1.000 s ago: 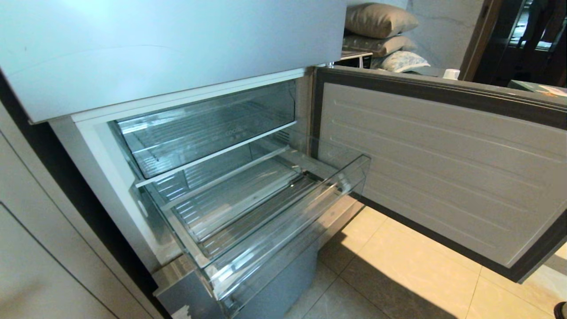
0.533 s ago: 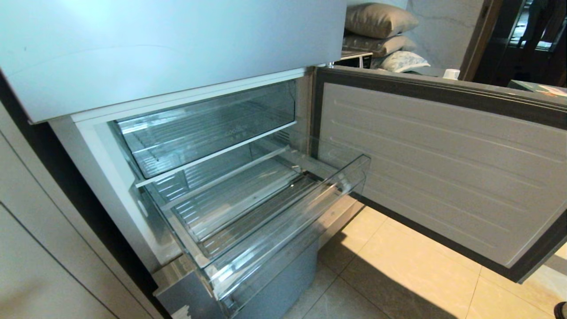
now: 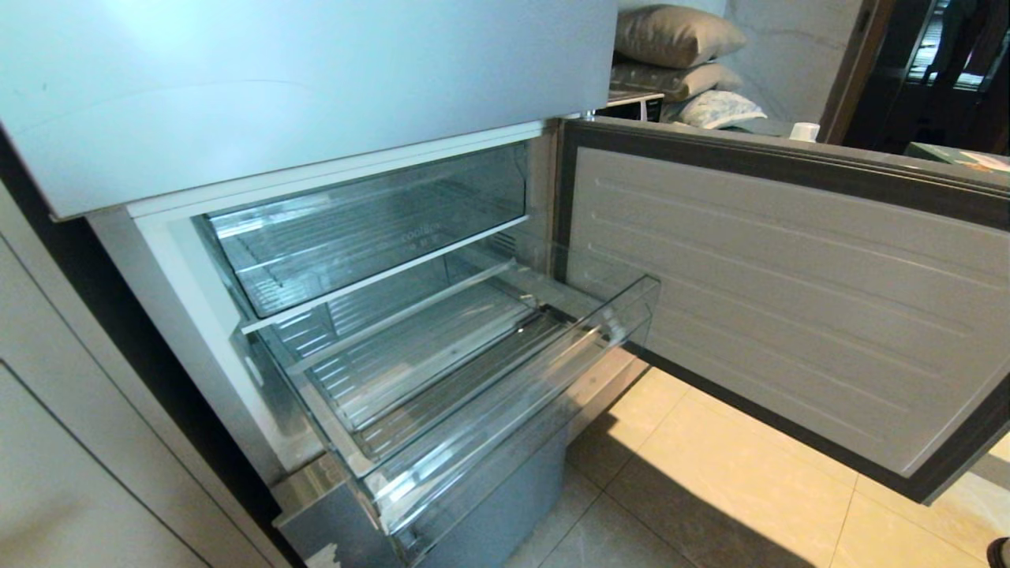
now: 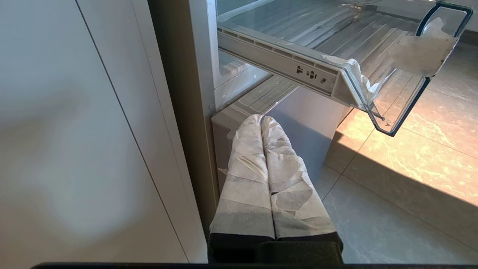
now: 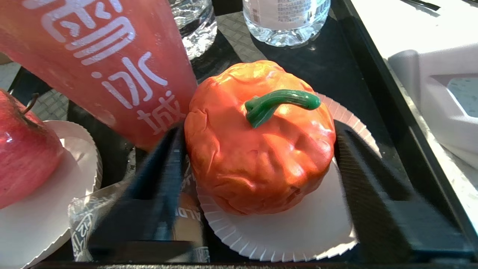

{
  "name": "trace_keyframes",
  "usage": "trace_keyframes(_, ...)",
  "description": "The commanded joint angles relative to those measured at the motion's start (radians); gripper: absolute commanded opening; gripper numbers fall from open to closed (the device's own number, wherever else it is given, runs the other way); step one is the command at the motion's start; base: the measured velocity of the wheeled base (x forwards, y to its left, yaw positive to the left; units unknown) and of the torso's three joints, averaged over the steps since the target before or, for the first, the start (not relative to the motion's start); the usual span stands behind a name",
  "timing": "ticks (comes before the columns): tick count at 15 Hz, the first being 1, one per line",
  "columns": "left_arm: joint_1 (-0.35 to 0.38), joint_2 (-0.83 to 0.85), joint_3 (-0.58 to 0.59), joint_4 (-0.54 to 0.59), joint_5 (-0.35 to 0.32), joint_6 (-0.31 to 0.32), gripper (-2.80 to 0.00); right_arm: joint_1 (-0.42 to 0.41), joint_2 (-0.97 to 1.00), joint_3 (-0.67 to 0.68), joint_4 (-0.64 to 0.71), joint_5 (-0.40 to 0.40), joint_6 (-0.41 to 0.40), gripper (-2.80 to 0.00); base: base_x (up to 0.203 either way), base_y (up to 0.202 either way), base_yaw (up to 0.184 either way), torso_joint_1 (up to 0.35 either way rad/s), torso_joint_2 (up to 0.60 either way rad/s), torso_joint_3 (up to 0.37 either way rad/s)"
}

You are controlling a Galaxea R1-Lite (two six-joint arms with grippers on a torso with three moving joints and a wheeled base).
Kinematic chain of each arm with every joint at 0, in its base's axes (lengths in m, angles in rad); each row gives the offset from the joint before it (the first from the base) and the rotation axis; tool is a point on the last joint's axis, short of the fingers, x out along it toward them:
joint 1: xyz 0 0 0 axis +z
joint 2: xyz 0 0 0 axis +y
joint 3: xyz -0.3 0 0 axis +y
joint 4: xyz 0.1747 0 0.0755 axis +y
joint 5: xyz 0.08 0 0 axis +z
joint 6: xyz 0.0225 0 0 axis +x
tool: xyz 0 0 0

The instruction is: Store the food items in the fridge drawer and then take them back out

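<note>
- The right gripper [image 5: 257,157] is down over a small orange pumpkin [image 5: 257,142] with a green stem [image 5: 278,102].
- The pumpkin sits right between the two black fingers [image 5: 164,175], one on each side, in the right wrist view.
- The fingers look like they touch the pumpkin's sides or are just beside them. I cannot tell if the squeeze is tight.
- The pumpkin stands up on a white paper plate [image 5: 298,239] in a black tray [image 5: 358,48].
- A red apple [image 5: 22,149] sits on its own plate nearby, next to a tall red cup [image 5: 104,63]. Two water bottles [image 5: 287,18] stand behind.
- The fridge drawer [image 3: 442,379] is pulled out, and I see no food in it.
- The left gripper [image 4: 261,121] hangs low by the bottom of the fridge with its wrapped fingers pressed together, holding nothing.
- The right arm is the one at the pumpkin, so I think it should finish the grab and lift straight up.
</note>
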Motion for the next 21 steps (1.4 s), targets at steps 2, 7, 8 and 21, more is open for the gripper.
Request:
trace_keyframes(2,0.0,0.001,0.002,-0.002,0.0,0.0,-2.8,0.001,-0.006,0.002,-0.003,0.002,0.0,-2.8,0.0,0.0,0.0,0.0,0.0,0.0)
trace_keyframes(7,0.0,0.002,0.002,-0.001,0.0,0.0,-2.8,-0.017,-0.171,0.08,0.052,0.0,0.006,-2.8,0.0,0.0,0.0,0.0,0.0,0.0)
trace_keyframes(8,0.0,0.002,0.002,0.0,0.0,0.0,-2.8,-0.027,-0.235,0.12,0.069,-0.001,0.007,-2.8,0.0,0.0,0.0,0.0,0.0,0.0)
trace_keyframes(21,0.0,0.002,0.002,0.0,0.0,0.0,-2.8,0.22,-1.494,1.04,0.102,-0.045,0.003,-2.8,0.0,0.0,0.0,0.0,0.0,0.0)
